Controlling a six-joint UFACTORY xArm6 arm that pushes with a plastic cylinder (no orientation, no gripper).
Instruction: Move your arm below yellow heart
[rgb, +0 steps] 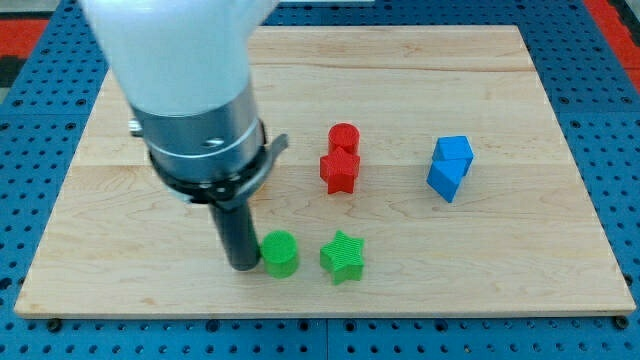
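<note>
Only a yellow-orange edge, likely of the yellow heart, shows at the arm's right side in the camera view; the arm's wide body covers the board's upper left, and it may hide blocks. My tip rests on the board at the lower middle, touching or nearly touching the left side of a green round block. A green star block lies just to the right of the round one.
A red round block sits against a red star block near the middle. Two blue blocks lie together at the right. The wooden board ends near the view's bottom, on a blue pegboard.
</note>
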